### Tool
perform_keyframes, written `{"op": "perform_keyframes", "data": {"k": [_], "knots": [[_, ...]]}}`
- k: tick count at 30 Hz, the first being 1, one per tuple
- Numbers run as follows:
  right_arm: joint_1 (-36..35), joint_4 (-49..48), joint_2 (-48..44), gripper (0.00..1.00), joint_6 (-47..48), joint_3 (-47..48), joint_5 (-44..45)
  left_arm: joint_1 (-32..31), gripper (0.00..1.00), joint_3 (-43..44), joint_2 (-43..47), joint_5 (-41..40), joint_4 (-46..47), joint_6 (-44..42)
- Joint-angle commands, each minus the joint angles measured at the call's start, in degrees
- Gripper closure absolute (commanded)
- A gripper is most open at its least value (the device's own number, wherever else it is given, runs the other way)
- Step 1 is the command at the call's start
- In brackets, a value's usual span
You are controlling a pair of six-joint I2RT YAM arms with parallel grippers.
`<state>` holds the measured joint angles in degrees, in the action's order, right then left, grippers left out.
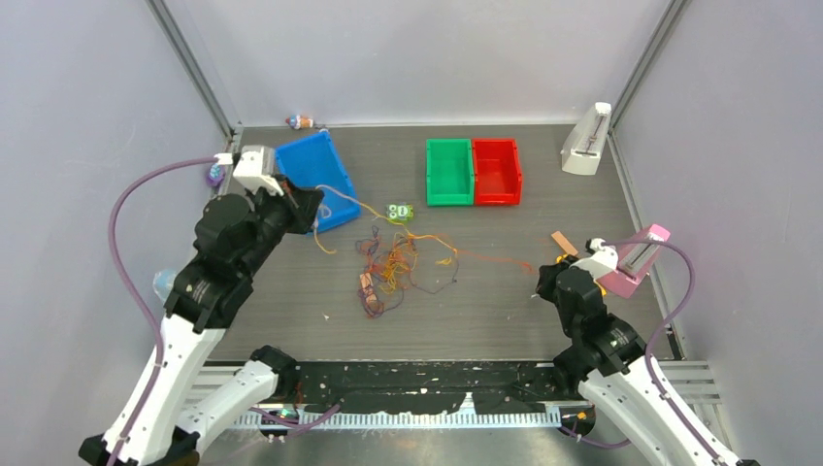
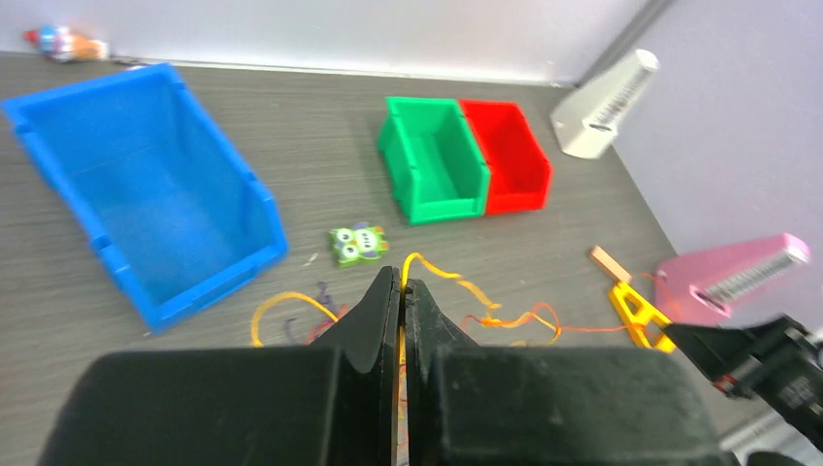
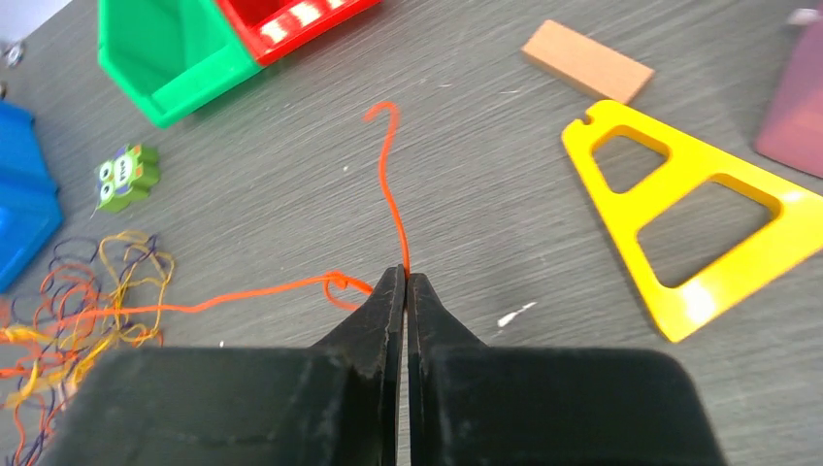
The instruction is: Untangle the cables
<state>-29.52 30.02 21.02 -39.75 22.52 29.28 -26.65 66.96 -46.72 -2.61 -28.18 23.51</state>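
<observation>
Midway across the grey wood-grain table (image 1: 485, 311) lie the cables (image 1: 393, 267), a loose knot of thread-thin orange, yellow, red and dark purple-blue wire strands, with loops straying out to both sides. One yellow strand (image 2: 437, 272) rises from the heap to the left gripper (image 2: 401, 286), whose black jaws are pressed together on it; the strand arches out from the fingertips in the wrist view. On the other side a single orange strand (image 3: 223, 301) runs from the knot up through the air to the right gripper (image 3: 406, 277). Its jaws are likewise closed, pinching that strand near its end, and the free tip curls away beyond the fingers like a small hook.

Just behind the tangle sits a small green square tile with an owl face (image 1: 399, 212). Behind the left gripper is a large blue plastic bin (image 1: 306, 170), lying at an angle. Further back, a green plastic bin (image 1: 432, 175) and a red plastic bin (image 1: 514, 175) stand touching side by side. Near the right gripper lie a flat yellow triangular plastic frame with two cut-outs (image 3: 621, 218) and a small tan rectangular block (image 3: 587, 60). A pink wedge-shaped object (image 1: 636, 257) rests at the table's right edge, and a white one of similar shape (image 1: 587, 141) stands in the far right corner.
</observation>
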Motion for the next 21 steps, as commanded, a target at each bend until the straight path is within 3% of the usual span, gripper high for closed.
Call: {"op": "perform_keyframes", "data": {"k": [1,4,7,9,10,11,14,16,21], "knots": [[0.12,5.44,-2.17,0.95,-5.83,2.37,10.13,1.67,1.0,-2.02,3.57,-10.41,2.77,-0.57],[0.12,3.07,-2.05,0.95,-1.31,2.84,8.94,2.54,1.0,-0.94,3.59,-8.03,2.17,-1.89],[0.06,-4.84,-1.47,0.91,6.45,2.2,-5.59,2.58,1.0,-1.32,3.0,1.5,5.6,-2.85],[0.12,-12.87,-1.01,0.48,12.51,0.8,-18.37,2.57,1.0,-1.33,1.74,10.25,8.13,-3.77],[0.09,-18.39,-0.68,0.12,14.88,-0.17,-27.43,2.57,1.0,-0.93,0.92,13.9,8.87,-3.8],[0.08,-20.74,0.5,0.04,15.67,-0.45,-31.34,2.57,1.0,-0.51,0.13,17.48,9.55,-3.96],[-0.13,-30.1,6.65,0.04,18.36,-0.25,-45.6,2.57,1.0,1.97,-2.26,24.41,8.92,-4.29],[-1.04,-33.92,10.38,0.05,19.75,0.63,-49.42,2.57,1.0,2.89,-2.81,25.82,7.97,-4.48],[-6.55,-42.55,21.19,0.05,22.57,2.87,-49.15,2.57,1.0,4.37,-2.49,26.35,5.94,-5.24]]}}
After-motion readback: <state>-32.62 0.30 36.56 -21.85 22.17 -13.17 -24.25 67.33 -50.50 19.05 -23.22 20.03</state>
